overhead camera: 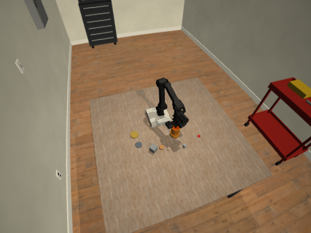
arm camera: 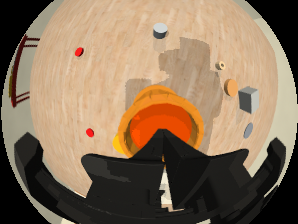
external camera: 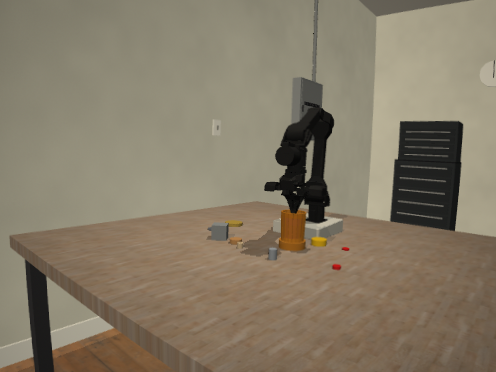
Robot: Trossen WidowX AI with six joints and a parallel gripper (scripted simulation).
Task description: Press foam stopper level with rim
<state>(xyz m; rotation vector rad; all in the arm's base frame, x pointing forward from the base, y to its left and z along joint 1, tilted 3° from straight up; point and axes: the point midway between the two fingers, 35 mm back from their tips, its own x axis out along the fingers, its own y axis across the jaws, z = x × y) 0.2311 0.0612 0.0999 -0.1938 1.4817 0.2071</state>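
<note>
The ribbed orange jar point(overhead camera: 175, 133) point(external camera: 292, 231) point(arm camera: 198, 126) stands upright on the table. The red-orange foam stopper point(arm camera: 160, 117) is inside its mouth. Its visible top lies below the rim in the wrist view, with a band of inner wall showing around it. My gripper point(overhead camera: 175, 126) point(external camera: 294, 211) point(arm camera: 161, 132) is shut and empty, pointing down over the jar, its fingertips at the mouth and over the foam. Whether they touch the foam, and how deep, I cannot tell. The near part of the foam is hidden by the fingers.
Around the jar are a grey cylinder point(overhead camera: 184, 146) point(external camera: 272, 254) point(arm camera: 160, 31), a grey block point(overhead camera: 153, 148) point(external camera: 220, 231) point(arm camera: 248, 100), an orange disc point(overhead camera: 162, 147) point(arm camera: 230, 87), a yellow piece point(external camera: 319, 242) close beside the jar, and two red discs point(arm camera: 79, 51) point(arm camera: 90, 132).
</note>
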